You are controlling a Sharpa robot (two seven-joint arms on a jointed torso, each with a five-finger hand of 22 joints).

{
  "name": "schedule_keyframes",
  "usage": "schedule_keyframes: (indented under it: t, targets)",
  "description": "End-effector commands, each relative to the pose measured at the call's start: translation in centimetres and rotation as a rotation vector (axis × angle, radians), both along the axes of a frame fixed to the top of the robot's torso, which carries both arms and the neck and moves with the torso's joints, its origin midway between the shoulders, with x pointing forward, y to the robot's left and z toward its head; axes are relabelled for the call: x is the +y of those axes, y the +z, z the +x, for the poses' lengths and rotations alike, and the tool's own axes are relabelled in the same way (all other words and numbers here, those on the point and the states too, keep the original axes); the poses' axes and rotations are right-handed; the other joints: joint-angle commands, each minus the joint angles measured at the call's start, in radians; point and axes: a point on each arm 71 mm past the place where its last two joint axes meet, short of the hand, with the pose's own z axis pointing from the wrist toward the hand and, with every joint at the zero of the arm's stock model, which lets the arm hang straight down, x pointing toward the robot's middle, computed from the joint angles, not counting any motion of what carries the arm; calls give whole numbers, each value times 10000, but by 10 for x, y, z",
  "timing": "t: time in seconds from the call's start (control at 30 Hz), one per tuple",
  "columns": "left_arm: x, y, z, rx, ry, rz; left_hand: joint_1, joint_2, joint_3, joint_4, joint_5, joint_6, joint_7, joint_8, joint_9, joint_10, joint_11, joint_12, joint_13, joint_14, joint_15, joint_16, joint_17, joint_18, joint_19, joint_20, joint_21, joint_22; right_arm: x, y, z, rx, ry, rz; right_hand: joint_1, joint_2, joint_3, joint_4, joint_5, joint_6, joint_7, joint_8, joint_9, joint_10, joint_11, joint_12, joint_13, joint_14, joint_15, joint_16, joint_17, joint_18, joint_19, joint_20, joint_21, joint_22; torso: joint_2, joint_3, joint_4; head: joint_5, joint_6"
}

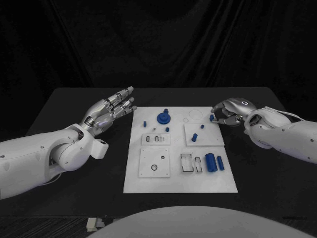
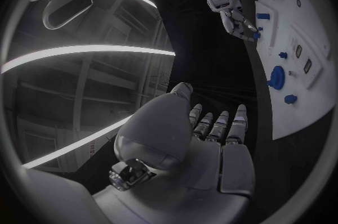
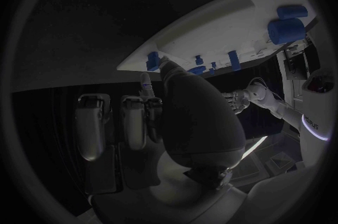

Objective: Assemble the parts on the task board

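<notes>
The white task board (image 1: 180,176) lies in the middle of the table. On it are a round blue part (image 1: 163,118), small blue pegs (image 1: 194,137) and two blue cylinders (image 1: 214,162). My right hand (image 1: 229,111) is at the board's far right corner with its fingers curled in. Its thumb and a finger are around a small blue part (image 1: 212,117) (image 3: 152,59) that still sits at the board's edge. My left hand (image 1: 112,109) hovers open just left of the board's far left corner, fingers stretched out and holding nothing. From the left wrist view I see the board (image 2: 310,106) and the right hand (image 2: 236,16).
The board has raised white plates with slots and holes (image 1: 155,162), and a slotted fixture (image 1: 189,162) beside the cylinders. Black table (image 1: 73,114) surrounds the board on all sides. A small pale object (image 1: 94,224) lies at the table's near edge.
</notes>
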Motion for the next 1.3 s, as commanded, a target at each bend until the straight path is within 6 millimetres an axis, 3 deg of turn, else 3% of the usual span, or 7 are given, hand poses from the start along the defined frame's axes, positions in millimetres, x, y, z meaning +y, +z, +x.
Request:
schedule_keyframes:
  t: [0.03, 0.93, 1.3]
  targets:
    - [-2, 1, -1, -42, -131, -160, 53, -28, 73, -9, 3, 24, 18, 47, 10, -1, 49, 4, 4, 63, -12, 59, 14, -108, 60, 2, 34, -11, 0, -3, 0, 162, -32, -66, 85, -2, 61, 5, 47, 67, -9, 54, 14, 1024, 67, 35, 2635, 1041, 90, 31, 2635, 21, 839, 57, -48, 2500, 0, -3, -1, -9, -2]
    - [-3, -1, -1, 26, -176, -151, 55, -38, 81, -20, 5, 17, 16, 45, 9, 1, 55, 4, 4, 66, -5, 61, 14, -111, 65, 3, 37, -11, 4, -7, 2, 307, -10, -133, 94, 119, 53, 39, 148, 472, 24, 235, 190, 1024, 96, 35, 2635, 1041, 113, 31, 2635, 31, 816, 80, -85, 2487, 1, 2, 2, 8, -2]
    - [-3, -2, -1, 70, -187, -144, 55, -49, 97, -38, 11, 22, 15, 43, 10, 3, 66, 5, 5, 71, 8, 64, 15, -118, 73, 4, 42, -10, 4, -8, 3, 229, -65, -129, 94, 448, 164, -2, 380, 789, -4, 363, 372, 1024, 83, 35, 2635, 1041, 111, 31, 2635, 43, 789, 87, -130, 2471, -3, 0, -1, 12, -2]
